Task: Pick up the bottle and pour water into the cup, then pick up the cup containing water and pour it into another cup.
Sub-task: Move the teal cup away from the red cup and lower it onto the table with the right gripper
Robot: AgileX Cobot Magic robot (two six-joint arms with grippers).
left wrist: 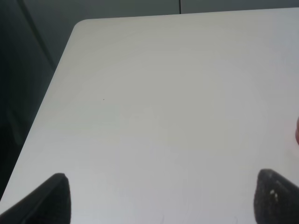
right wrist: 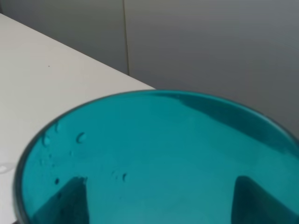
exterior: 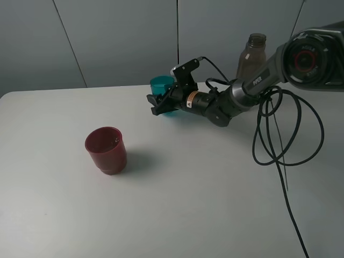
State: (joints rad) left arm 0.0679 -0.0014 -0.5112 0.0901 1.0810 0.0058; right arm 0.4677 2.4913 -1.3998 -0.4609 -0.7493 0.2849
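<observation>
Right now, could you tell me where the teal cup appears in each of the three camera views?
Exterior high: the teal cup stands at the table's far edge, just behind the right gripper, left of the bottle.
Left wrist: not in view; mostly bare table and the left gripper's fingertips.
Right wrist: the cup fills the lower frame, seen close through its wall.
Shared landmark: the white table, whose far edge meets the grey wall.

Setting: a robot test bench in a laboratory-type room. Indicators: a bare white rounded-corner tabletop [exterior: 188, 204], plain grey wall panels [exterior: 123, 37] behind it, and a black articulated arm [exterior: 252, 86] trailing loose black cables [exterior: 285, 156].
</observation>
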